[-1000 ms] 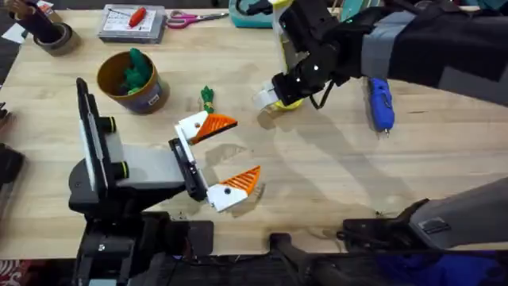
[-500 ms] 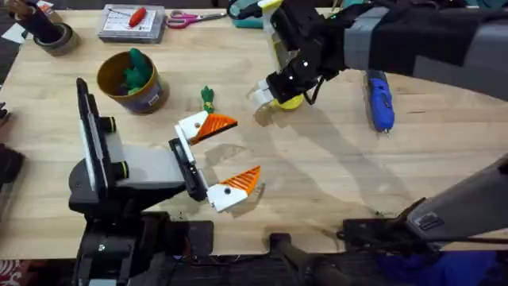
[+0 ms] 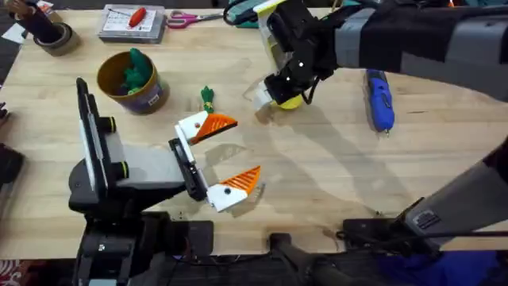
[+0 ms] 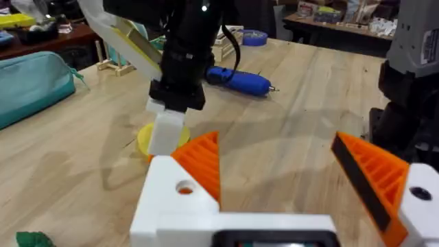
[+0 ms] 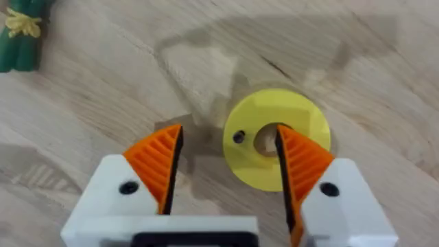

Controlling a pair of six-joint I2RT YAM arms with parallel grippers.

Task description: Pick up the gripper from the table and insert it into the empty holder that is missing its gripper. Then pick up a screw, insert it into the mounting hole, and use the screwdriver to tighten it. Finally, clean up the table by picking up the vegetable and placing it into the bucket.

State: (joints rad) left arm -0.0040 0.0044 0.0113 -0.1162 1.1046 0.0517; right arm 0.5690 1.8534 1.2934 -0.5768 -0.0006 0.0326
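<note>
Hovering spread over a flat yellow plastic ring (image 5: 276, 147), the right gripper (image 5: 230, 168) — the fat blue cylindrical screwdriver (image 3: 379, 100) lies lengthwise toward the tabletop's far edge, tip nearward; left gripper (image 4: 288, 175) spread.

The right arm reached across the table from its base, and the right gripper (image 3: 266, 95) hung low with its white fingers pointing down beside the yellow ring (image 3: 289, 100). Its orange pads (image 5: 159, 163) stood spread apart, one of them over the ring's centre hole, perhaps touching it. The left arm lay low, nearer the bases than the ring. The left gripper (image 3: 218, 161) pointed to the right, its fingers wide apart, nothing between them.
</note>
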